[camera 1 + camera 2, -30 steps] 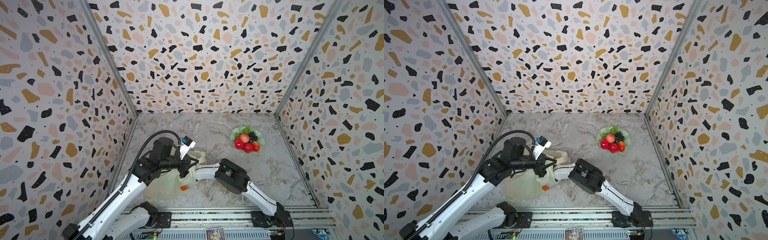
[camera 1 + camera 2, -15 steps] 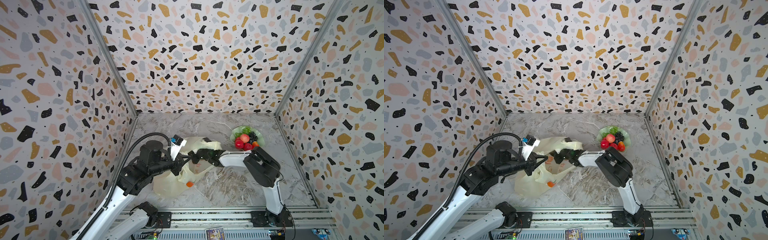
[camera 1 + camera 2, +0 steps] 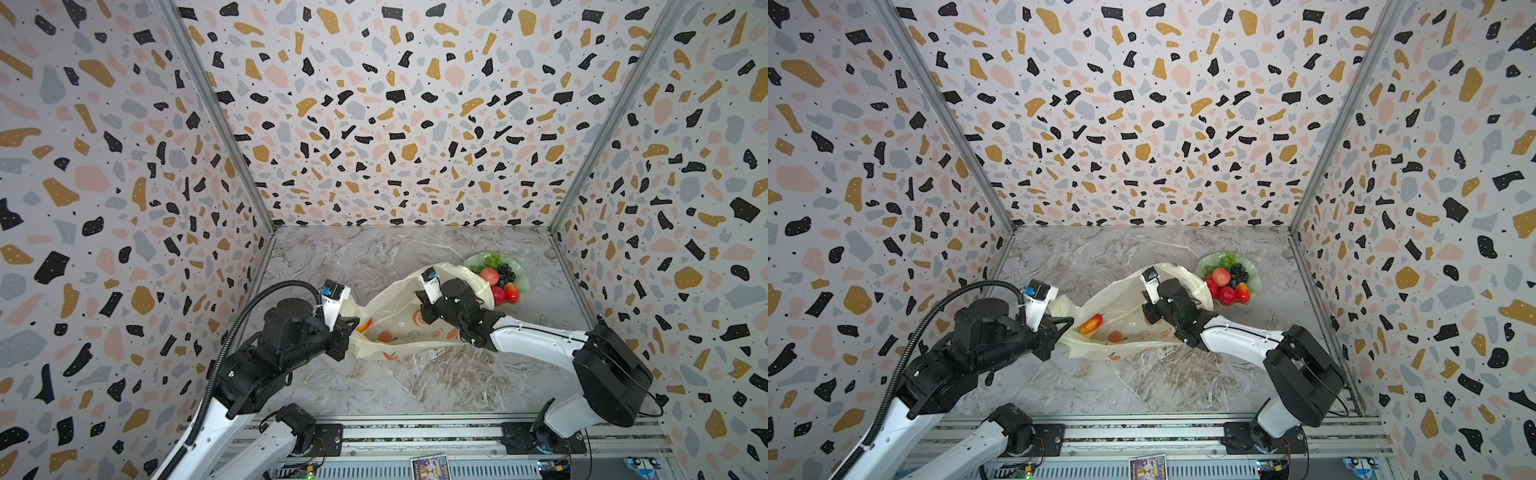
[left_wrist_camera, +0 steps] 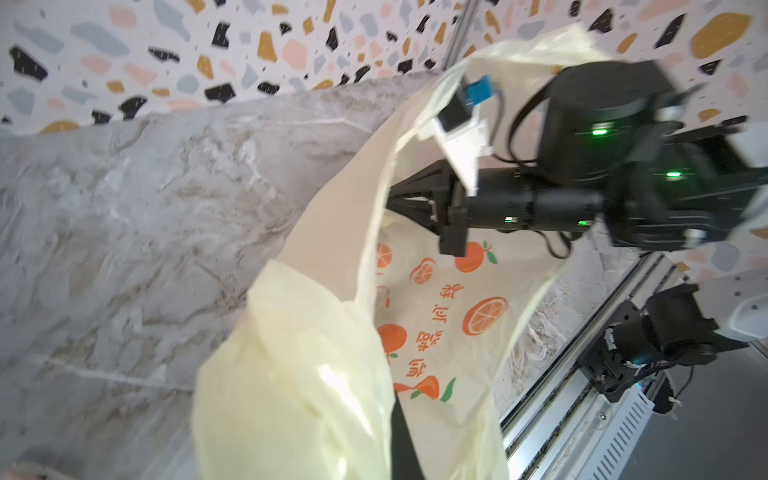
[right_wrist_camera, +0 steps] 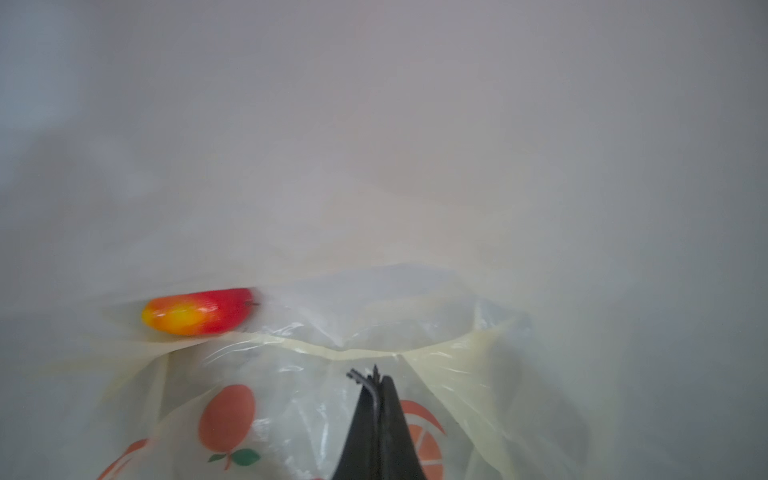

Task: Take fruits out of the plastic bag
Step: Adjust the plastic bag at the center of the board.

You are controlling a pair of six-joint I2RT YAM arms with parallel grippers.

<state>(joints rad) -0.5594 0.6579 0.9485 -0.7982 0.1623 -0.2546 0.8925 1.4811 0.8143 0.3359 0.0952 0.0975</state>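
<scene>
L gripper [image 3: 348, 332] at left: jaws pressed together on the bunched end of the plastic bag [image 3: 399, 328], which lies stretched over the marble table [image 3: 415, 382] betw. both arms. Inside, near that end, is one red-yellow mango-like fruit [image 3: 1091, 324]. R gripper [image 5: 376, 382] is also closed, but empty, inside the open bag at the opp. end. Just beside, at right, a pale green dish [image 3: 524, 281] w/ the other fruits [image 3: 490, 276].
</scene>
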